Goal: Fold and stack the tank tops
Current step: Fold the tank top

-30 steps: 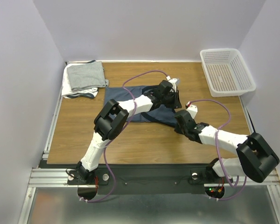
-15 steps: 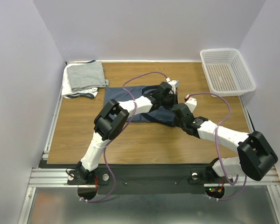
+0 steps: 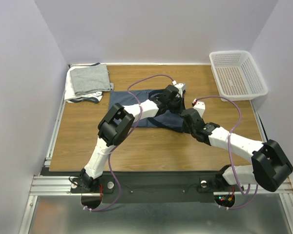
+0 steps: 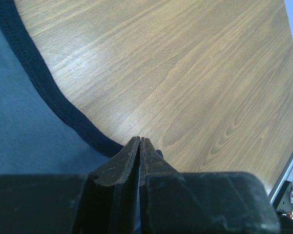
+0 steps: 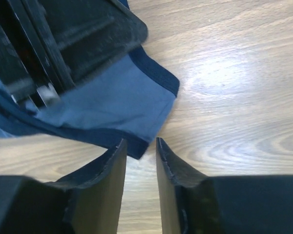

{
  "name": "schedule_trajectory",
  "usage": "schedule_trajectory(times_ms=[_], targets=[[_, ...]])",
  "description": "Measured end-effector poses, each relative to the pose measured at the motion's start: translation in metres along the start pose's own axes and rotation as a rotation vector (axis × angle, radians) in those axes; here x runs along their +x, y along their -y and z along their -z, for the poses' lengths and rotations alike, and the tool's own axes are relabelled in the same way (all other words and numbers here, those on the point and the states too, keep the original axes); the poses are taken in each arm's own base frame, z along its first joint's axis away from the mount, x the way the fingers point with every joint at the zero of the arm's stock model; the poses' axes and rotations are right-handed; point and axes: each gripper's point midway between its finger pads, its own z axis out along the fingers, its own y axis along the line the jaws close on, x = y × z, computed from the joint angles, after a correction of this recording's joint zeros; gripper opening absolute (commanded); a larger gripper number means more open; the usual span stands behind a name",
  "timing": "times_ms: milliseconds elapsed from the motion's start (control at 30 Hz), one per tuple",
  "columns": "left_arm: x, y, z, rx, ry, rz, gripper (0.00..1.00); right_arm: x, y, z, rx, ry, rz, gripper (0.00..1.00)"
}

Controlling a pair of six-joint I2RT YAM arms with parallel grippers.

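**A:** 3 tank tops logged. Status?

**B:** 2 stacked: grey tank top [image 3: 90, 78] folded on white tank top [image 3: 73, 93], far left corner of the table [image 3: 136, 146]. 1 outstanding: slate-blue tank top [image 3: 119, 100], mid-table, spread out.

**A:** Grippers?

**B:** Left gripper [image 4: 140, 141]: jaws pressed together on the navy trim at its right edge. Right gripper [image 5: 140, 142]: jaws a narrow gap apart, strap corner at the mouth, nothing clamped.

**A:** Remaining?

**B:** By my reckoning, fold item 3, then stack it.

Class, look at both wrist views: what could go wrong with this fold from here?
The left gripper pinches only the very edge of the blue tank top; the cloth might slip free.
The right gripper stands open at a cloth corner, close to the left gripper; they might bump.
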Motion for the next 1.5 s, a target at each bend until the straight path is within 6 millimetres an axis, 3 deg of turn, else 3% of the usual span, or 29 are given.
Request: schedule_trajectory(times_ms=[267,467,767,1000,1267,1500], targets=[[-0.003,-0.004,0.001,-0.004,0.004,0.005,0.16,0.014,0.008,0.003,-0.017,-0.028,0.086,0.38],[-0.002,-0.003,0.001,0.000,0.002,0.004,0.16,0.023,-0.003,0.007,-0.055,-0.040,0.138,0.38],[-0.002,-0.002,0.001,0.003,0.000,0.004,0.16,0.042,-0.001,-0.002,-0.017,-0.075,0.195,0.37],[-0.001,-0.002,0.001,0.005,-0.002,0.002,0.13,0.035,0.007,-0.006,0.041,-0.036,0.192,0.32],[0.011,-0.010,0.000,-0.005,-0.025,0.002,0.13,0.024,0.002,-0.008,0.051,-0.010,0.180,0.33],[0.010,-0.008,0.000,0.002,-0.022,-0.006,0.12,0.028,0.004,-0.012,0.070,-0.019,0.186,0.33]])
